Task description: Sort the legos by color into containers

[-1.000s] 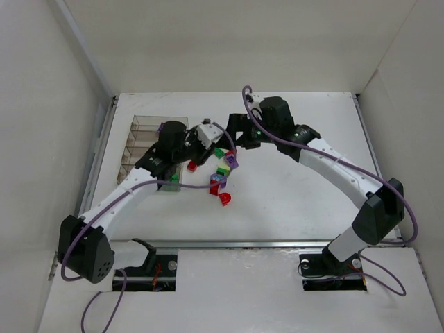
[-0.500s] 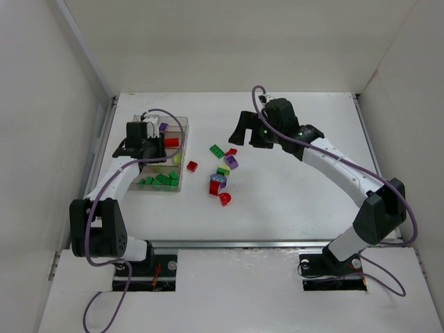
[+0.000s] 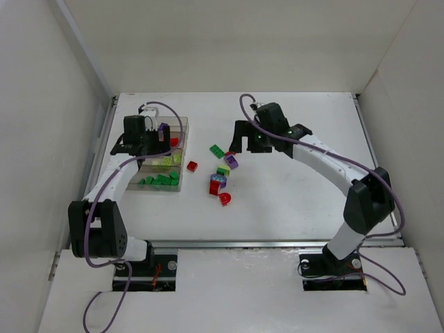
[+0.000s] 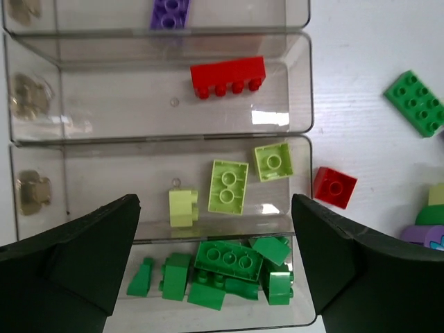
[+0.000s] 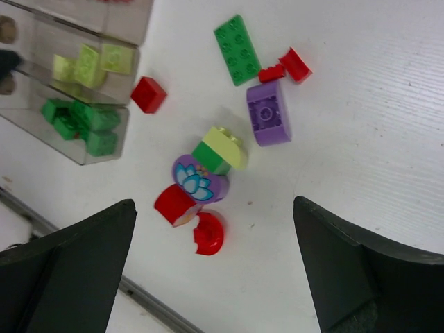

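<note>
clear organizer box [image 4: 111, 104] lies near the left edge of the white table [image 3: 298, 198], left gripper [image 4: 215, 208] above it, jaws apart, empty. rows hold one purple brick [image 4: 170, 12], one red brick [image 4: 229, 76], three yellow-green bricks [image 4: 228, 186], a dark green heap [image 4: 225, 270]. loose legos [image 5: 220, 151] lie mid-table under the right gripper [image 5: 214, 205], jaws wide.

Place: a robot test cell, as in a laboratory.
Walls: plain white panels [image 3: 41, 104] close the table [image 3: 298, 201] on three sides.
Mounting: arm bases [image 3: 331, 266] sit at a metal rail [image 3: 277, 244].
Wiring: purple cables [image 3: 85, 313] hang loose.
</note>
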Motion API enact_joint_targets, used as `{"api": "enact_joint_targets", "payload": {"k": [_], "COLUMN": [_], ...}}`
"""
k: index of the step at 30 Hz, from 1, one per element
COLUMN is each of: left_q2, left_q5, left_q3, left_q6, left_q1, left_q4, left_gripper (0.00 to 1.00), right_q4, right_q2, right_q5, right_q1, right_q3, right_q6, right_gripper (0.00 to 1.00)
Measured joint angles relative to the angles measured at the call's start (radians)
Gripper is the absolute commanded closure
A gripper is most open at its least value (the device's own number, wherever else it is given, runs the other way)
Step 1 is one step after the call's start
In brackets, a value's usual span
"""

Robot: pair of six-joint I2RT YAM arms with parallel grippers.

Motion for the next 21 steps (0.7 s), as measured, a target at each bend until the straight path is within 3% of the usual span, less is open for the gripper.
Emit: {"api": "enact_joint_targets", "payload": {"k": [8, 12, 21], "left_q2": [-0.132, -0.220, -0.230], "left_q5": [0.066, 0.099, 0.112], "left_q3": [0.019, -0.034, -0.098], "left_q6": [0.133, 0.180, 0.185], "left_q1": [-0.082, -0.151, -0.164], "left_q4": [0.022, 0.045, 0.046], "left_gripper": [0.12, 0.12, 0.12], "right_q4": [-0.064, -0.083, -0.089], "right_q2": [0.254, 0.369, 0.500], "right_q5": [0.019, 0.023, 0.031], "right_q1": [0.005, 0.006, 0.023], "right_q3": [0.137, 0.213, 0.315], "right_q6": [-0.101, -0.149, -0.193], "right_gripper": [0.00, 0.14, 0.27]}}
